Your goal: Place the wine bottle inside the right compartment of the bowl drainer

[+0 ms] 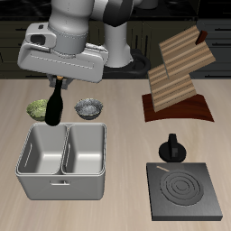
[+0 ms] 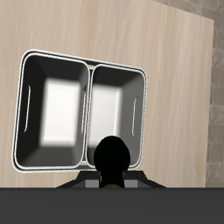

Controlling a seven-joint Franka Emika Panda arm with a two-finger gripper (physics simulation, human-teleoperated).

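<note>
Wine bottle (image 2: 114,160) in hand (image 2: 112,181), above bowl drainer (image 2: 83,65)

A pale wood-grain table (image 1: 117,90) fills most of the exterior view, evenly lit with soft shadows. Behind it, toward 12 o'clock, stands dark cabinetry (image 1: 171,23) with thin dark handles. In the wrist view the same light tabletop (image 2: 166,52) runs to an edge, with a grey tiled floor (image 2: 216,105) beyond it at 3 o'clock.
</note>
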